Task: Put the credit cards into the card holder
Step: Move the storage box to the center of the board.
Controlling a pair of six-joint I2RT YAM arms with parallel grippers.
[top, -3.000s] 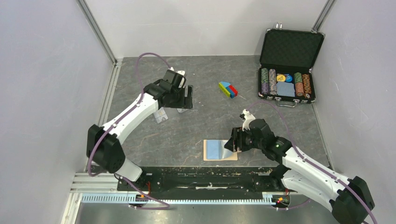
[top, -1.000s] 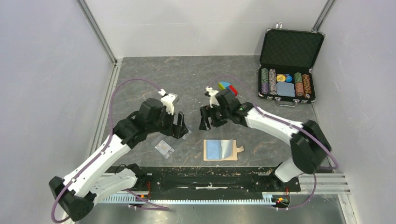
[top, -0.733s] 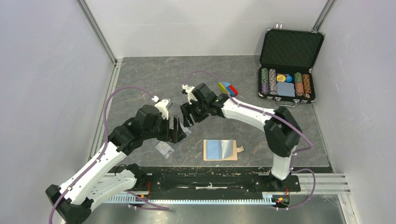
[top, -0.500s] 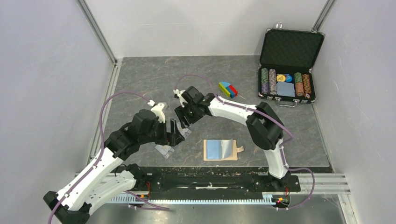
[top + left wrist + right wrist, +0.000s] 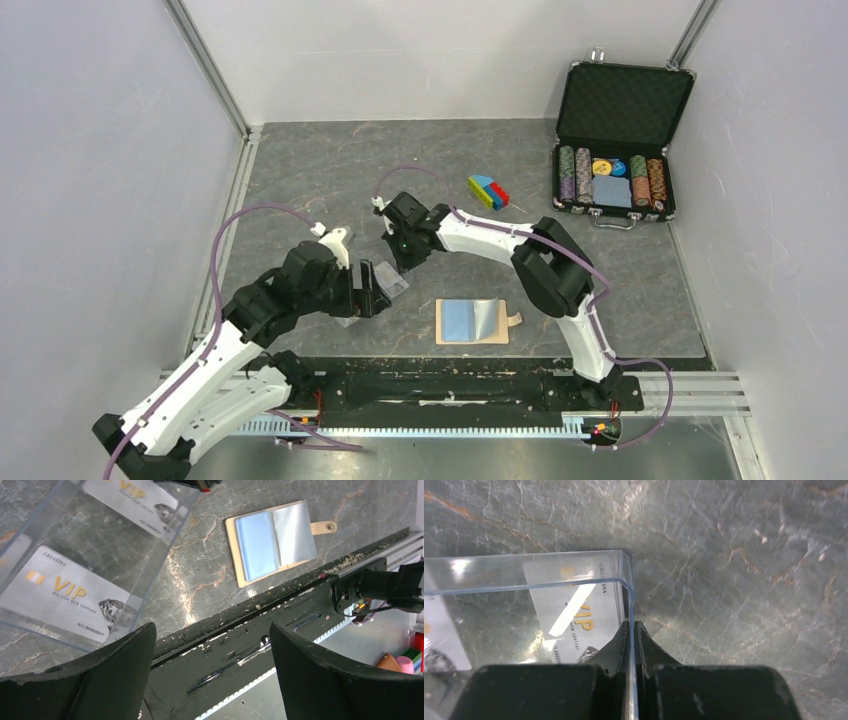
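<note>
From above, the left arm reaches in from the near-left and the right arm bends across from the right, so that both sets of jaws meet at a clear box left of the middle of the grey surface. The card holder lies open and flat near the front edge, to the right of the box and apart from it. A coloured block sits farther back, and an open poker-chip case stands in the far-right corner. In the left wrist view, the left jaws stand wide apart, their fingers low in the picture, and they grip nothing. A corner of the box comes close to the left finger, though contact cannot be told. Two credit cards show through the clear walls, both pale grey with gold "VIP" lettering, the second higher up. Whether they lie in the box or under it cannot be told. The open holder shows its light blue pockets, with its snap tab pointing right. In the right wrist view, the right jaws are closed on the thin wall of the box at its corner, their fingers pressed together on it. One card lies just left of the grip, and another is at the left edge.
</note>
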